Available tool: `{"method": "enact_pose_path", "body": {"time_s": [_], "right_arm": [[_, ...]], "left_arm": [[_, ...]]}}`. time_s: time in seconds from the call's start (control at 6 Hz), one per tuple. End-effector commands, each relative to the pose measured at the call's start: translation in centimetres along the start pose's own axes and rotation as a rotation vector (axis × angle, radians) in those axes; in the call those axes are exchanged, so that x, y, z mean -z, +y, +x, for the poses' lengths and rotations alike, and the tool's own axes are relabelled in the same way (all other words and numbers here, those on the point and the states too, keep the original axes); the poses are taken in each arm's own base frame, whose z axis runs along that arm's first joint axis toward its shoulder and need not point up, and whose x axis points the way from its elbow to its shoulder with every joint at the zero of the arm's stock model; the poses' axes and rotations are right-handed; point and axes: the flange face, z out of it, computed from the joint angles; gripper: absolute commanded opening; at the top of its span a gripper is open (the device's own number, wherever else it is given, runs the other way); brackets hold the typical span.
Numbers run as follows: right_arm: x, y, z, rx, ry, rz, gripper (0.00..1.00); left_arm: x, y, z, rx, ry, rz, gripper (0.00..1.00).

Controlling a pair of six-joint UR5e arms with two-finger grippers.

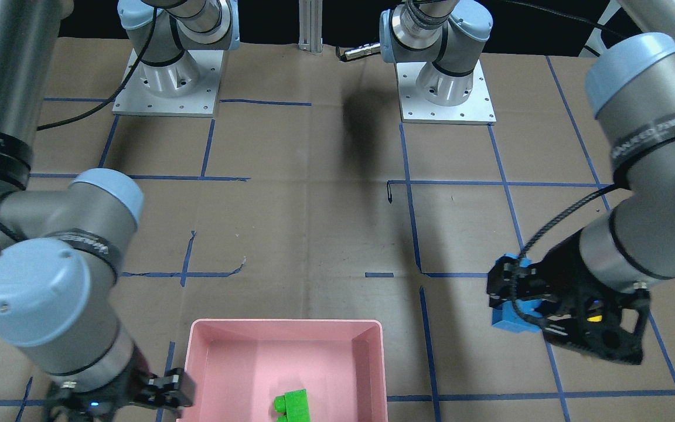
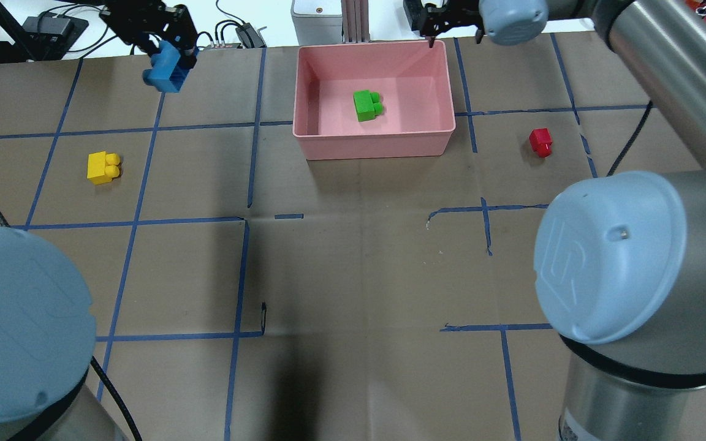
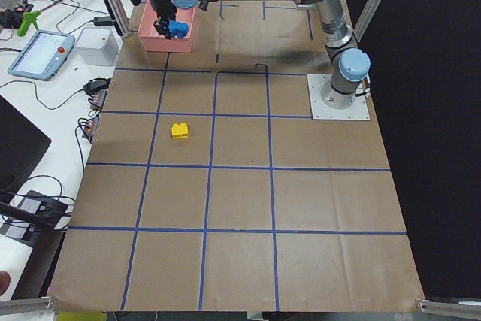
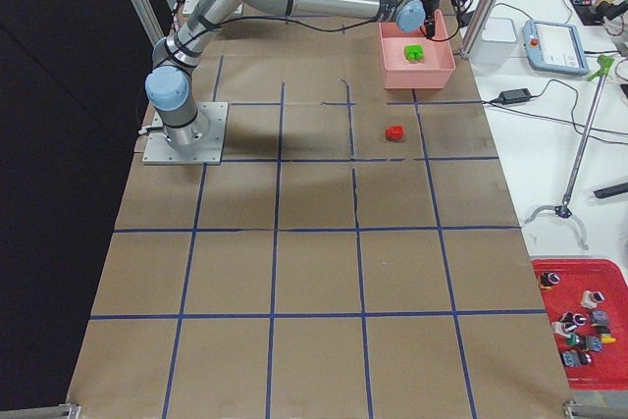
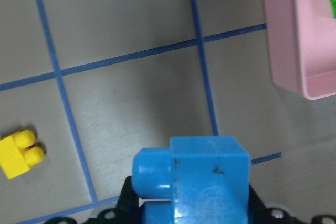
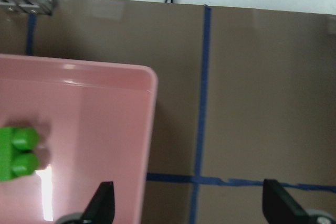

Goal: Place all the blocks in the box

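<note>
Bare floor surrounds the green block (image 2: 366, 105) in the box (image 2: 374, 144) at the desk's far edge; the right gripper (image 2: 455, 33) overhangs its far right corner.

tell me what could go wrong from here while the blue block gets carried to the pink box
1. The left fingers hold the blue block in the air, well short of the box; a slip or early release would likely drop it on the table.
2. The right fingers hang open at the box's corner, so the arms might collide when the left one arrives.
3. The block could land on the green block and bounce out.
</note>
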Motion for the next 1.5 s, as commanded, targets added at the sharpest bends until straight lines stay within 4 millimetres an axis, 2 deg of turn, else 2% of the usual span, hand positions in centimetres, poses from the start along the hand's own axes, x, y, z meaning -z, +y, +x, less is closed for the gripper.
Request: {"method": "enact_pose_path", "body": {"time_s": [0.0, 0.17, 0.33, 0.5, 0.67, 0.83, 1.0, 1.17, 1.33], "right_arm": [[-3.7, 4.7, 8.3, 0.031, 0.023, -0.123, 1.00], [-6.6, 7.8, 8.5, 0.025, 0.026, -0.123, 1.00], [-8.0, 11.1, 9.9, -0.006, 0.023, -0.147, 1.00], [-9.5, 13.3, 11.9, -0.039, 0.024, -0.136, 1.00], [-10.8, 14.5, 12.7, -0.029, 0.025, -0.143, 1.00], [-11.7, 14.8, 12.7, -0.027, 0.024, -0.152, 1.00], [-12.6, 14.7, 12.6, -0.023, 0.032, -0.134, 1.00], [-12.8, 14.3, 12.7, -0.023, 0.033, -0.124, 0.99], [-12.9, 14.3, 12.7, -0.025, 0.033, -0.120, 0.90]], "left_arm": [[-3.1, -5.5, 10.4, -0.053, -0.003, 0.016, 0.31], [-7.3, -8.4, 13.7, -0.044, -0.012, 0.027, 0.31], [-12.3, -10.4, 16.1, -0.029, -0.021, 0.048, 0.31], [-16.0, -11.8, 16.5, -0.027, -0.023, 0.064, 0.31], [-17.4, -12.0, 16.5, 0.015, -0.019, 0.052, 0.34], [-18.4, -12.1, 17.4, 0.022, -0.020, 0.065, 0.90], [-17.6, -12.1, 18.2, 0.062, -0.023, 0.097, 1.00], [-15.0, -11.7, 18.5, 0.065, -0.023, 0.127, 1.00], [-9.9, -10.2, 17.7, 0.079, -0.023, 0.152, 1.00]]}}
